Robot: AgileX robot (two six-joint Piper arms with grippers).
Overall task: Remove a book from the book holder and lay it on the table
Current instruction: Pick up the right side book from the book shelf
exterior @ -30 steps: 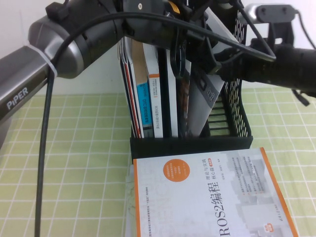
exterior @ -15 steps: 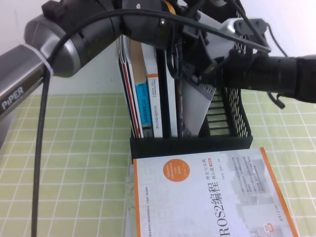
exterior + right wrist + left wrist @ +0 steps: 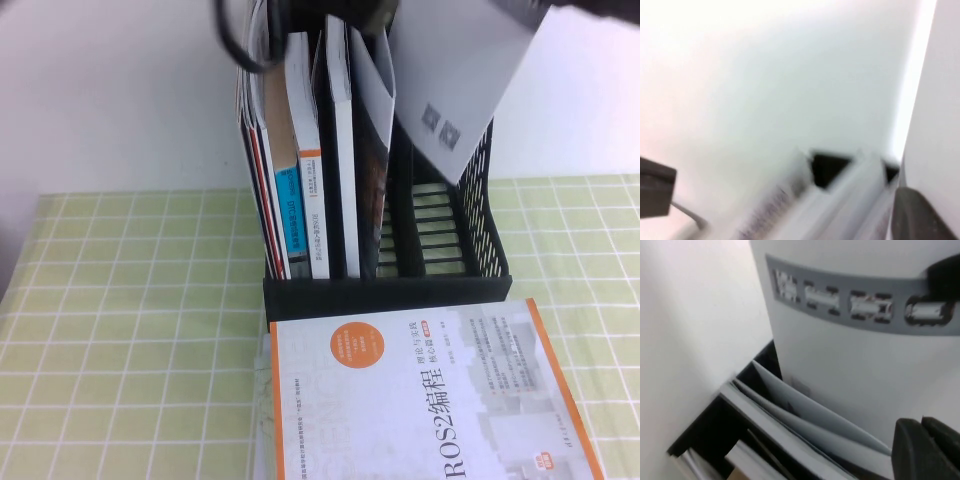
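Note:
The book [image 3: 455,85] hangs tilted above the book holder's [image 3: 480,235] right slots, its plain grey-white back with a small code patch facing me and its top edge out of the high view. In the right wrist view my right gripper [image 3: 905,195] shows one dark finger [image 3: 920,217] pressed against the book's white sheet [image 3: 940,100]. In the left wrist view my left gripper [image 3: 921,427] has its fingers together in front of the book's grey back [image 3: 850,365]. Both grippers are above the high view's top edge. The table [image 3: 130,330] lies below.
A white orange-edged "ROS2" book [image 3: 420,390] lies flat in front of the holder. Several upright books [image 3: 300,180] and a floppy dark-covered magazine [image 3: 372,170] fill the holder's left slots. A black cable loop [image 3: 245,45] hangs at the top. A white wall is behind.
Both arms have risen out of the high view. The book has come up out of its slot and now hangs tilted above the holder's right side.

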